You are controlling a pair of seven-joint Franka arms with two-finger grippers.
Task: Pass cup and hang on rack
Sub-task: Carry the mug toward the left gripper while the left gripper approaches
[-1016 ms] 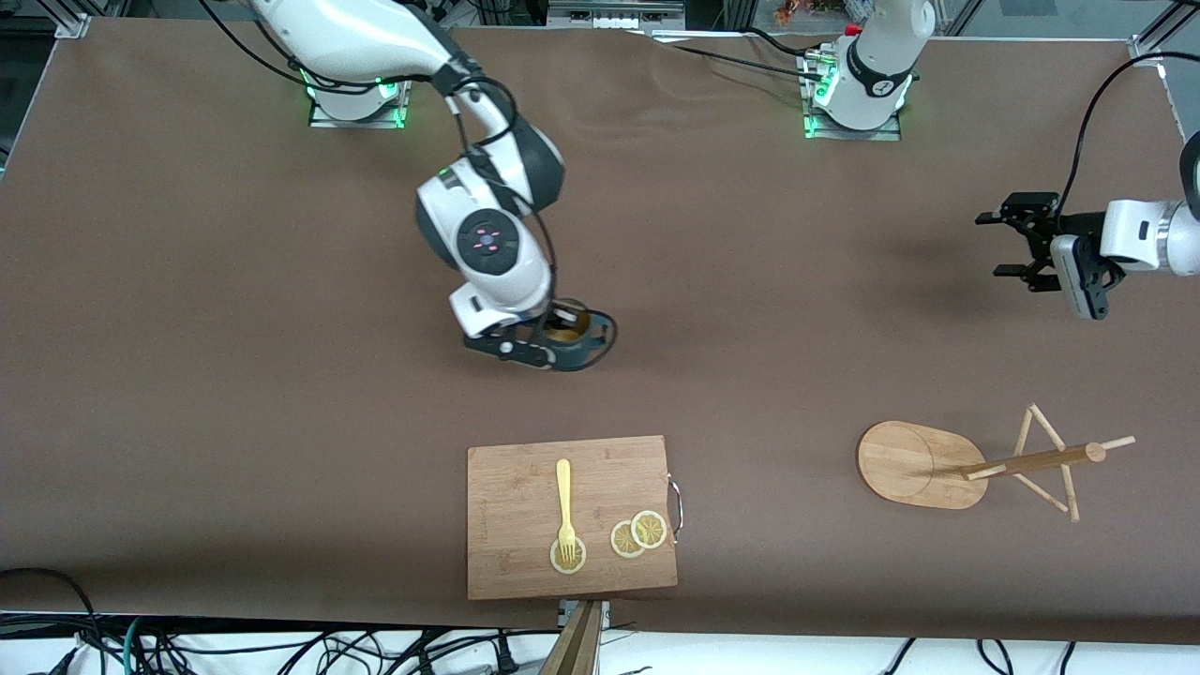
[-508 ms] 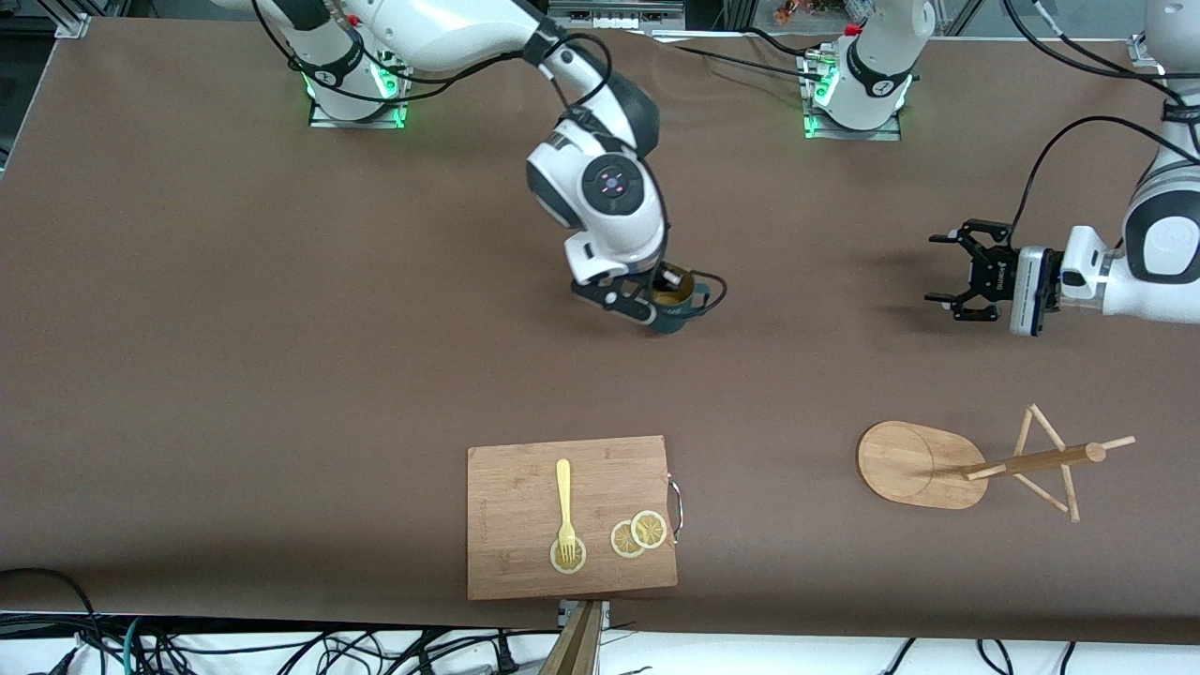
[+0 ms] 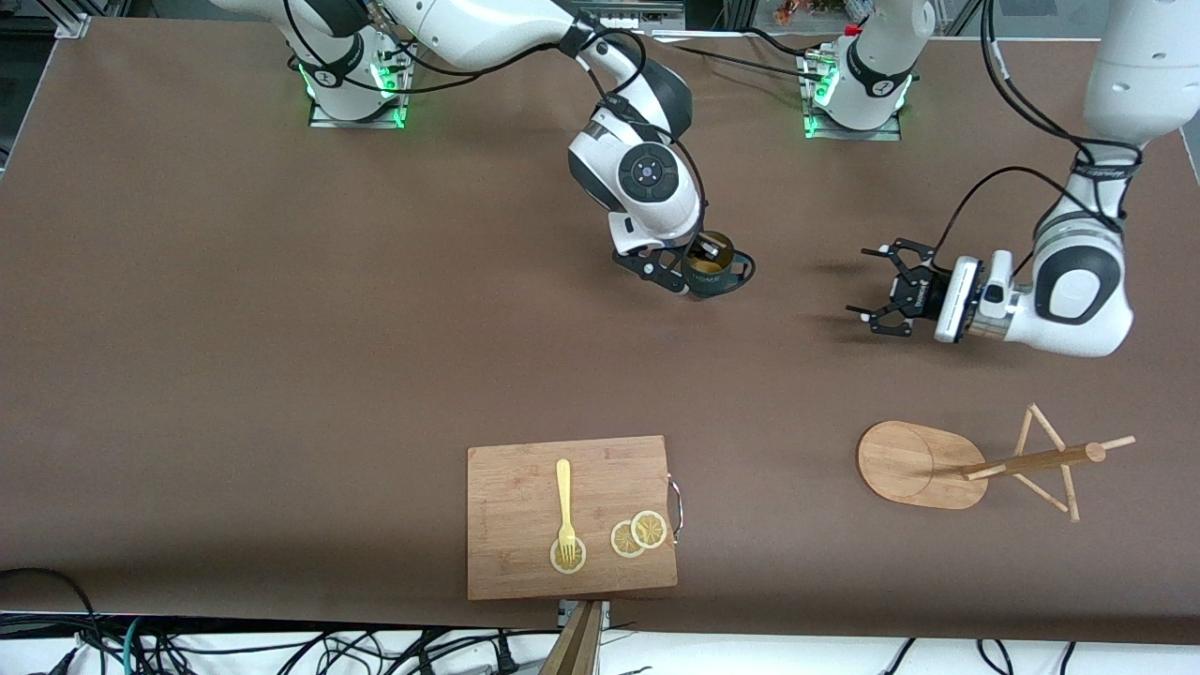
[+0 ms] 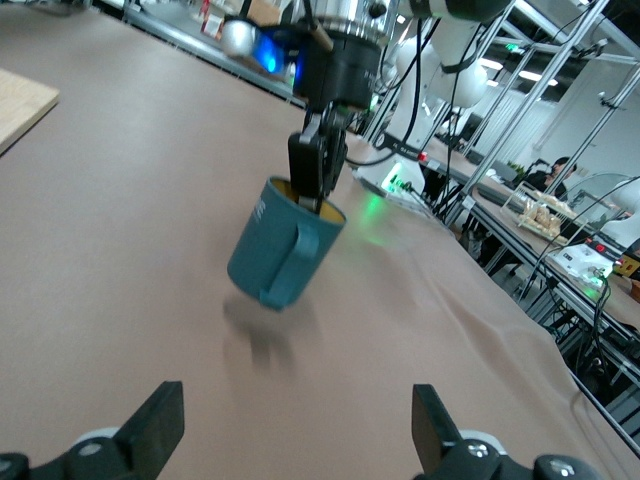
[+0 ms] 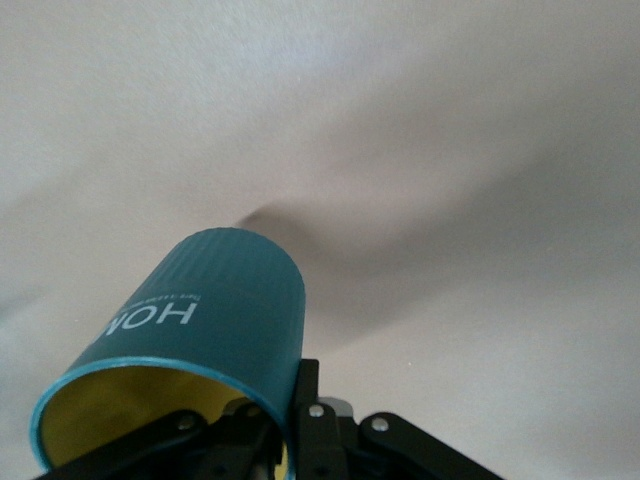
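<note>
The dark teal cup (image 3: 720, 278) hangs tilted above the middle of the table, its yellowish inside showing. My right gripper (image 3: 691, 266) is shut on its rim, one finger inside and one outside the wall (image 5: 215, 310). The cup's loop handle points toward my left gripper (image 3: 866, 283), which is open and level, a short gap away from it. In the left wrist view the cup (image 4: 283, 245) hangs ahead between my spread fingertips (image 4: 160, 420), held from above by the right gripper (image 4: 315, 170). The bamboo rack (image 3: 905, 464) stands near the left arm's end, nearer the front camera.
A rectangular wooden cutting board (image 3: 506, 562) lies near the table's front edge, with a yellow fork (image 3: 563, 502) and lemon slices (image 3: 638, 534) on it. Brown cloth covers the table (image 3: 234, 328).
The right arm has carried the cup toward the left arm's end of the table. The left arm has swung in and brought its open gripper close to the cup.
</note>
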